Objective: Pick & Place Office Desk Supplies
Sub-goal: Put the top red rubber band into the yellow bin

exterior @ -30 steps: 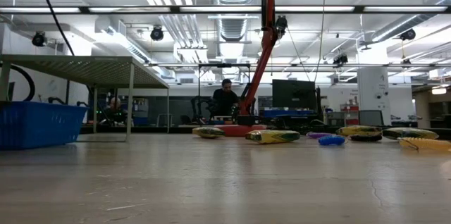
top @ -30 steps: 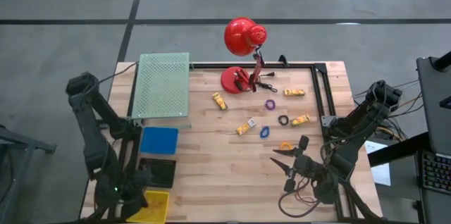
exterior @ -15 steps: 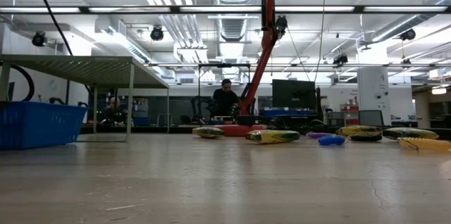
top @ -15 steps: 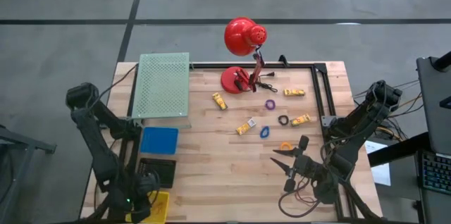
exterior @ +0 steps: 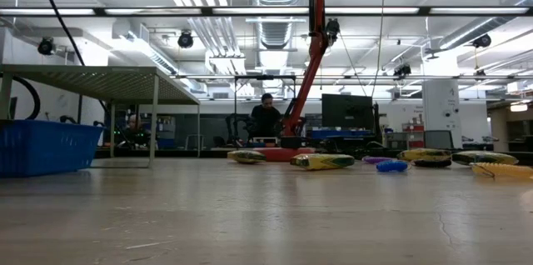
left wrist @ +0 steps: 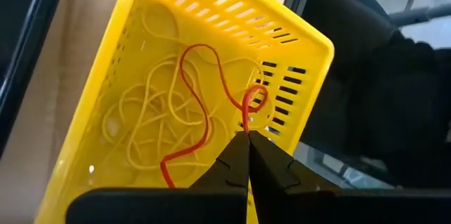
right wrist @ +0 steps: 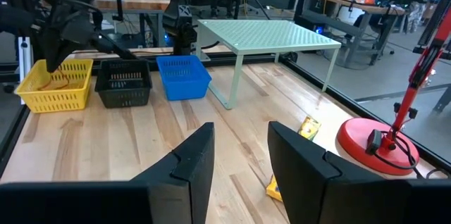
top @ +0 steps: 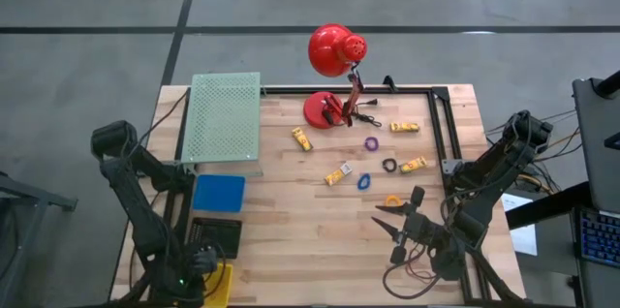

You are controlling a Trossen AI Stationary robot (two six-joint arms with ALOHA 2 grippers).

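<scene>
My left gripper [left wrist: 247, 138] hangs over the yellow basket [top: 221, 286] at the table's near left corner, shut on a red rubber band [left wrist: 201, 90]. Tan rubber bands [left wrist: 144, 122] lie in that basket. My right gripper [top: 388, 232] waits open near the table's near right, with nothing between its fingers. On the wood at mid-right lie yellow pieces [top: 302, 138] [top: 405, 126] [top: 414, 164] [top: 337, 173], a purple ring [top: 371, 142], a black ring [top: 389, 165], a blue ring [top: 364, 181] and an orange ring [top: 392, 200]. My left gripper pinches a small loop of the red rubber band [left wrist: 246, 120] between its two fingertips. The fingers slant down into the basket from above. The rest of the band trails slack in wide curves over the tan bands [left wrist: 169, 168] in the basket.
A black basket [top: 219, 236] and a blue basket [top: 218, 193] stand in a row beyond the yellow one, with a green mesh shelf [top: 224, 117] at the far left. A red desk lamp [top: 334, 51] stands at the far middle. A black frame [top: 448, 134] edges the right side.
My left gripper has gone down toward the yellow basket and a little toward the table's near edge, staying shut. The right arm has kept still.
</scene>
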